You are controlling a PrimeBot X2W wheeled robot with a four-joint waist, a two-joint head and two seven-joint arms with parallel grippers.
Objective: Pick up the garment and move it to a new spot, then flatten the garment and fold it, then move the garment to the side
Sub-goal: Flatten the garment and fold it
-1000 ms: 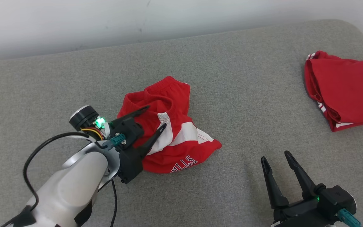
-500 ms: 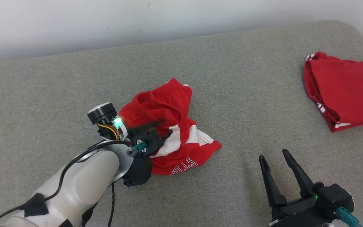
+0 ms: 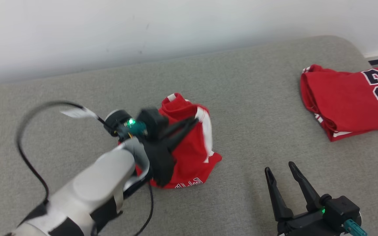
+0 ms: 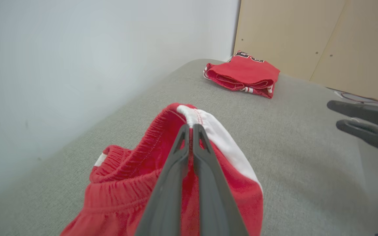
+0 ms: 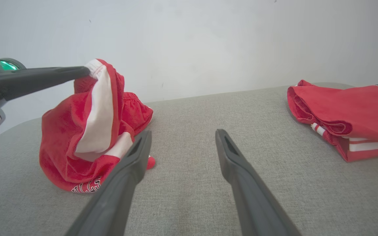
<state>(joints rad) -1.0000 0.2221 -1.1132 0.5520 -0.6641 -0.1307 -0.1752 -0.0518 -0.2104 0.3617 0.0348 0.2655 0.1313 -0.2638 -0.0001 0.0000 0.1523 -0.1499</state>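
The garment [image 3: 192, 154] is a crumpled pair of red shorts with white side stripes and white lettering, lying mid-surface on a grey cushion [image 3: 258, 98]. My left gripper [image 3: 194, 121] is shut on its waistband at the white stripe, and that edge is pulled up into a peak while the rest still rests on the cushion. The left wrist view shows the closed left gripper [image 4: 190, 126] pinching the garment [image 4: 126, 183]. In the right wrist view the garment [image 5: 64, 137] hangs from the left gripper [image 5: 85, 70]. My right gripper [image 3: 279, 166] stands open, with nothing in it, at the lower right.
A folded red jersey [image 3: 346, 108] with dark numerals lies at the cushion's far right end. A white wall runs along the back edge. A wooden panel [image 4: 307, 32] stands beyond the jersey [image 4: 244, 73]. Bare grey cushion lies between the two garments.
The left gripper went from open over the shorts to shut on the waistband and has raised that edge. The head camera has shifted. The right gripper stayed open.
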